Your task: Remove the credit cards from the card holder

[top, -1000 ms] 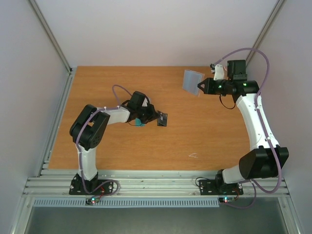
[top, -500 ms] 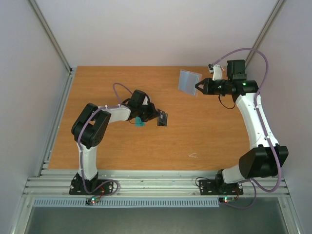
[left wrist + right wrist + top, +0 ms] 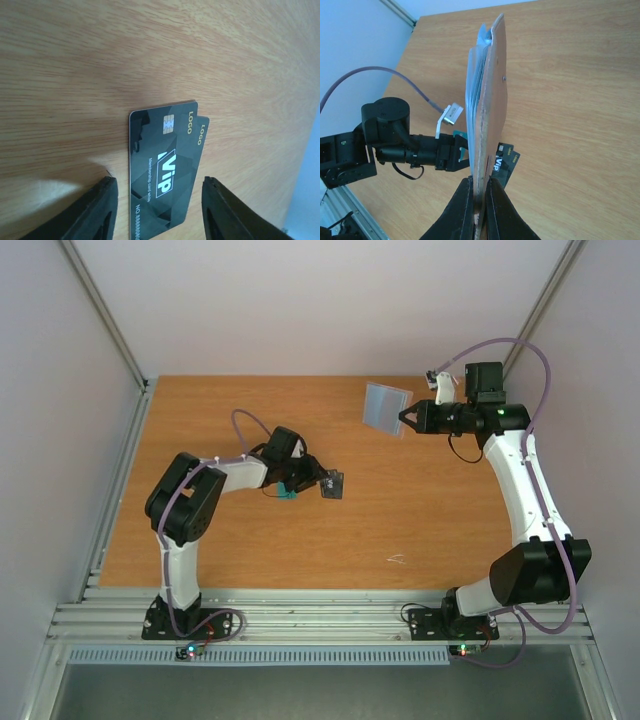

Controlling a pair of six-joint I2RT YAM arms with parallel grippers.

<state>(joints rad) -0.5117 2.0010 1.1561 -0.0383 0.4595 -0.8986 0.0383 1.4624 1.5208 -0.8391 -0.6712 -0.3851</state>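
- Left wrist view: black card lies flat on the tabletop, between the fingers of the left tool. Jaws are apart with a gap on both sides, gripping nothing.
- A second "LOGO" corner shows offset under that card. Looks like two dark cards stacked, can't confirm.
- Top view: teal card is on the tabletop, partly tucked under the left tool. The black card sits just past the tips.
- Right tool is pinched narrow on one edge of the card holder. It holds the holder on edge, up off the tabletop at the far right, well apart from the left arm.
- Holder contents: in the right wrist view, pale leaves fan out beside the tan cover. Can't tell whether any card sits in those pockets. From the top, only the pale blue-grey face shows.
- Step, my read: drop-off of a pulled card. Extraction is partly done, with at least two cards out.
- Next move, my read: left tool lifts straight up so it doesn't drag the card, then crosses to the holder. It needs to line up on an exposed card edge and pinch the card only.
- Right tool needs a firm hold there, or the holder could twist or slip during the pull.
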